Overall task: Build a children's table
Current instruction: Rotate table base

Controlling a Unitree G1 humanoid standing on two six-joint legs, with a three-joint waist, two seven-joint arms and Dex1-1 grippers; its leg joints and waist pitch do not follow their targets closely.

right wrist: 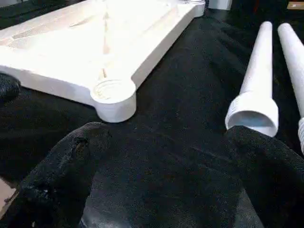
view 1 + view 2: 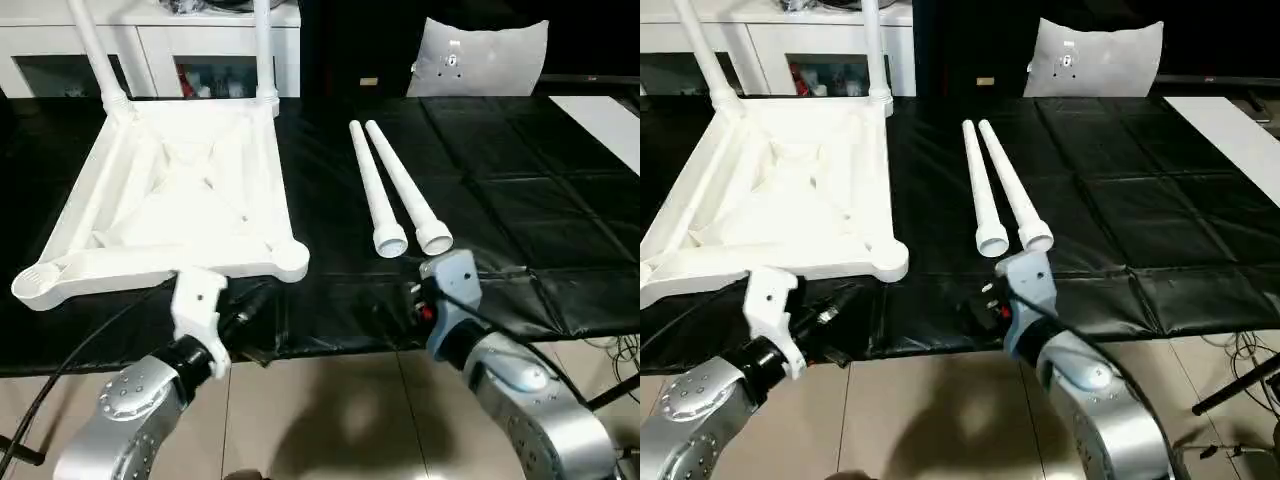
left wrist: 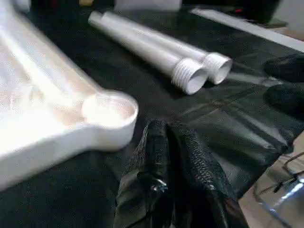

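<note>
The white tabletop [image 2: 170,200] lies upside down on the left part of the black-covered work surface [image 2: 520,200], its ribbed underside facing up. Two white tube legs already stand in its far corner sockets: the far-left leg [image 2: 95,50] leans up and away to the left, and the far-right leg [image 2: 262,45] rises almost straight. The near-right corner socket [image 2: 290,262] is empty and open upward, as is the near-left corner socket [image 2: 35,285] at the near edge of the surface. To the right of the tabletop, apart from it, two loose legs [image 2: 395,190] lie side by side and slightly apart, running from far to near with their threaded, wider ends pointing toward the robot. The left gripper [image 3: 166,156] sits just near of the empty near-right socket, its two black fingers pressed together with nothing between them. The right gripper [image 1: 161,156] hangs just near of the threaded ends of the loose legs, its fingers [image 1: 71,161] spread wide apart and holding nothing, the black surface visible between them. At the far side stand white cabinets [image 2: 150,45], and a grey-white sheet-like object [image 2: 480,55] rests at the far edge of the surface
</note>
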